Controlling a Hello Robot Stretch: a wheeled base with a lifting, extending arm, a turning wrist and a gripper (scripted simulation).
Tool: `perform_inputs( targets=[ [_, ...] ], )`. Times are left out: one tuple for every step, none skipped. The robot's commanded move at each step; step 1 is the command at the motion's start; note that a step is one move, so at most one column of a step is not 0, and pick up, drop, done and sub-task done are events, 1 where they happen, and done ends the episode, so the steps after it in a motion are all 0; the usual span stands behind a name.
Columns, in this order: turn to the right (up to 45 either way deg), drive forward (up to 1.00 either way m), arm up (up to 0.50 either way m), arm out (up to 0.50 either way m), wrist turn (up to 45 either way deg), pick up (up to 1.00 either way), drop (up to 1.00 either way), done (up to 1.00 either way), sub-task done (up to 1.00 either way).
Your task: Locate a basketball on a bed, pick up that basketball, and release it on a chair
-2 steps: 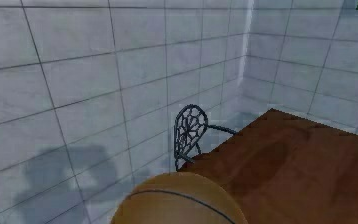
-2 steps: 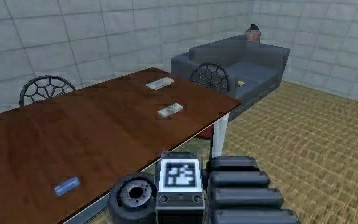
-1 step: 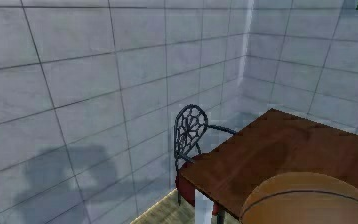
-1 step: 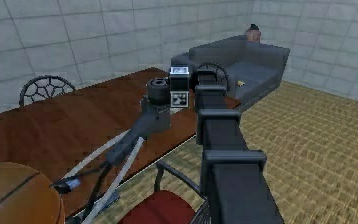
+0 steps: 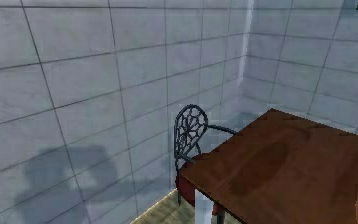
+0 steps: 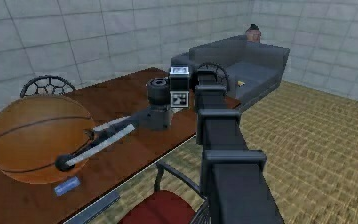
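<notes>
Arm side view: my pincer (image 6: 72, 155) reaches toward eight o'clock at the basketball (image 6: 27, 125), with the table (image 6: 117, 95) behind. I cannot tell whether it grips the ball. A chair (image 6: 157, 212) at five o'clock looks like the likely drop spot.

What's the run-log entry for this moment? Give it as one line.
gripper: at basketball, hold cannot be told | basketball: in front of brown table, contact unclear | chair: in front of brown table, basketball not on it
</notes>
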Motion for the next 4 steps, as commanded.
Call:
perform_inputs(
  targets=[
    [0.0,0.00,0.00,0.00,45.0,0.00,0.00,0.00,0.00],
    [0.0,0.00,0.00,0.00,21.0,0.00,0.00,0.00,0.00],
    [0.0,0.00,-0.44,0.00,0.0,0.00,0.00,0.00,0.00],
    [0.0,0.00,-0.50,0.00,0.0,0.00,0.00,0.00,0.00]
  ],
)
